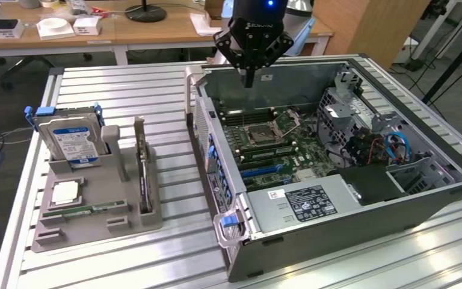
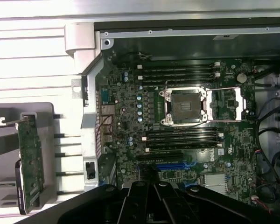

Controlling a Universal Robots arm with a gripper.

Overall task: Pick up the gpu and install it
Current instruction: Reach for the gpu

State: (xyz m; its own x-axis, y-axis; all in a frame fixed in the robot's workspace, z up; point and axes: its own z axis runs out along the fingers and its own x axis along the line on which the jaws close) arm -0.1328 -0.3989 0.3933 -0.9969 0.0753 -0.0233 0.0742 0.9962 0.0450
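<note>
Gripper (image 2: 151, 196) up close, jaws together, empty, over the open computer case (image 1: 360, 217), upper centre of the exterior view. The gpu (image 1: 144, 171) stands on edge in the grey holder (image 1: 94, 232), left of centre. Not held, I'd say: no grip on its top edge. Motherboard (image 2: 126, 121) print may read Dell.

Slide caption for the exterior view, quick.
The gripper, fingers shut and empty, hangs over the open computer case; the gpu stands on edge in the grey holder beside it.
</note>
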